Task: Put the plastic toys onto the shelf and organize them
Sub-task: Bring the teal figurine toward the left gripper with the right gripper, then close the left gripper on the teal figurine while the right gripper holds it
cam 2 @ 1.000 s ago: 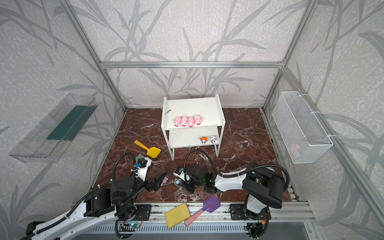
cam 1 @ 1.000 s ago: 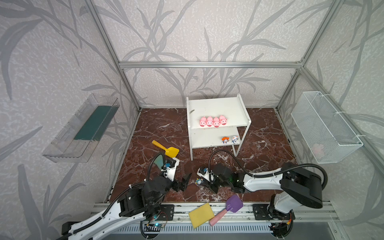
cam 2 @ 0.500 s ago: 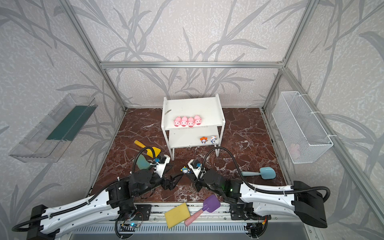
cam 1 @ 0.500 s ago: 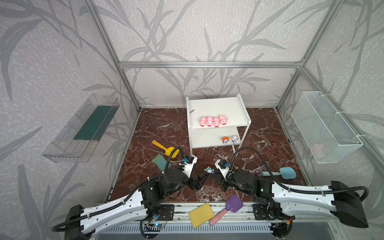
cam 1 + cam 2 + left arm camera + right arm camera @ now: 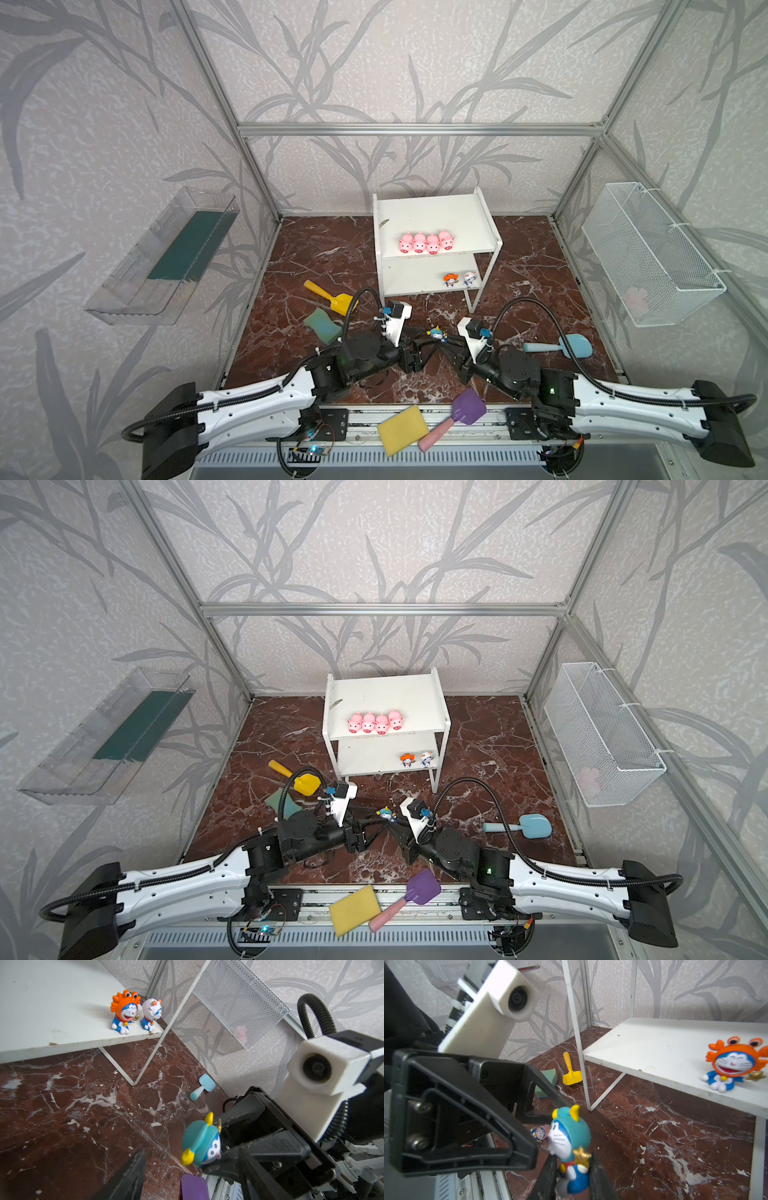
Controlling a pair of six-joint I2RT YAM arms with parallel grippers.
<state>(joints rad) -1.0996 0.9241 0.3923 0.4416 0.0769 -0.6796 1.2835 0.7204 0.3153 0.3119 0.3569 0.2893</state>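
Teal figurine point(image 5: 571, 1136) clamped by body in right claw point(image 5: 573, 1160), off table point(image 5: 324, 257), well apart from shelf point(image 5: 428, 212). Left claw point(image 5: 374, 827) jaws apart, crowding its head: we fear bump or tug dropping it. We count four pigs point(image 5: 426, 242), top board; four figurines: teal, orange figurine point(image 5: 450, 279) and white figurine point(image 5: 469, 279) on lower board, pink figurine point(image 5: 540, 1133) on table.

The shelf point(image 5: 432, 212) is stood at twelve o'clock of the floor point(image 5: 316, 257); four pink pigs point(image 5: 426, 242) are lined on top, and a teal figurine point(image 5: 435, 333) is found at its six o'clock.
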